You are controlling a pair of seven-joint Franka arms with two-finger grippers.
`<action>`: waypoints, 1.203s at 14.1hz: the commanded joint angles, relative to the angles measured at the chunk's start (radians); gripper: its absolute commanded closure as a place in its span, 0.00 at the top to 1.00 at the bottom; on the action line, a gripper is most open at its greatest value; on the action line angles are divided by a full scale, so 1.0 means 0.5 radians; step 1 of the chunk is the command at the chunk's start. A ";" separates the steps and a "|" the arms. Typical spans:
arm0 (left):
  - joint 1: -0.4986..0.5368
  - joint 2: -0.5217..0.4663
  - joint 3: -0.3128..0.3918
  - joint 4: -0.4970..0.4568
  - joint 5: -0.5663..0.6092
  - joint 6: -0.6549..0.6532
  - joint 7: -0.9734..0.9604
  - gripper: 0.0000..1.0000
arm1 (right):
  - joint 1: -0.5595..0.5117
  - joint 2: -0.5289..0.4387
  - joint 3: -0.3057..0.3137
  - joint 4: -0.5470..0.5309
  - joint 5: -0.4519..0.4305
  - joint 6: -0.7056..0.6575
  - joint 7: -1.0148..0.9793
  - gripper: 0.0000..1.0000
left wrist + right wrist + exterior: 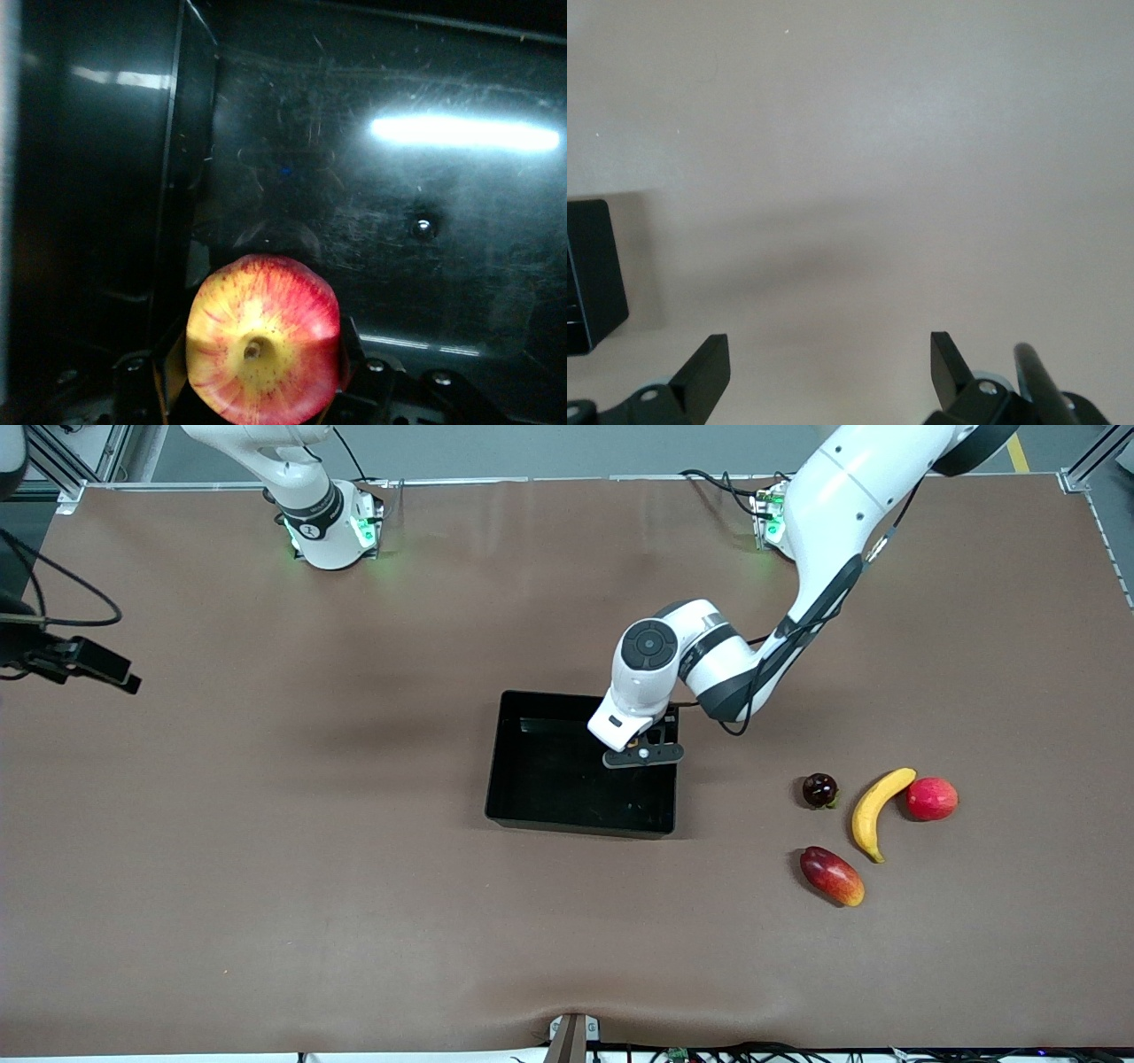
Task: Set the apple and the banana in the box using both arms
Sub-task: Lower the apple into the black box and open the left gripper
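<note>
Brown tabletop faces you. Your left gripper clamps the streaky red-yellow apple over the glossy black box. Your right gripper waits, fingers apart, over bare table.

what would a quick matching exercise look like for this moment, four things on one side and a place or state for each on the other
Things:
1. apple
2. banana
3. right gripper
4. box

Places or states:
A. open, over bare table
B. lies on the table between a dark round fruit and a red round fruit
C. held in the left gripper over the black floor
D. sits mid-table with the left arm reaching into it

Pairs: 1-C, 2-B, 3-A, 4-D
</note>
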 commanded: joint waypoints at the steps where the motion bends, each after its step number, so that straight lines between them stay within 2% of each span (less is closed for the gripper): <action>1: -0.064 0.036 0.006 0.043 0.061 0.025 -0.068 0.00 | -0.067 -0.065 0.021 -0.079 -0.041 0.067 -0.226 1.00; 3: -0.080 0.039 0.003 0.040 0.058 0.025 -0.069 0.00 | -0.113 -0.062 0.021 -0.061 -0.041 0.079 -0.438 1.00; 8: -0.117 0.055 0.013 0.034 0.036 0.025 -0.154 0.00 | -0.101 -0.046 0.027 0.004 -0.041 0.058 -0.442 1.00; 9: -0.117 0.055 0.013 0.034 0.045 0.019 -0.185 0.33 | -0.101 -0.040 0.027 0.022 -0.044 0.055 -0.445 1.00; 10: -0.117 0.052 0.016 0.028 0.061 0.010 -0.182 0.99 | -0.095 -0.040 0.027 0.034 -0.047 0.055 -0.445 1.00; 13: -0.111 0.009 0.016 0.046 0.079 -0.018 -0.173 1.00 | -0.116 -0.031 0.027 0.044 -0.050 0.055 -0.442 1.00; 17: -0.074 -0.166 0.000 0.101 0.070 -0.232 -0.069 1.00 | -0.110 -0.028 0.024 0.044 -0.053 0.052 -0.442 1.00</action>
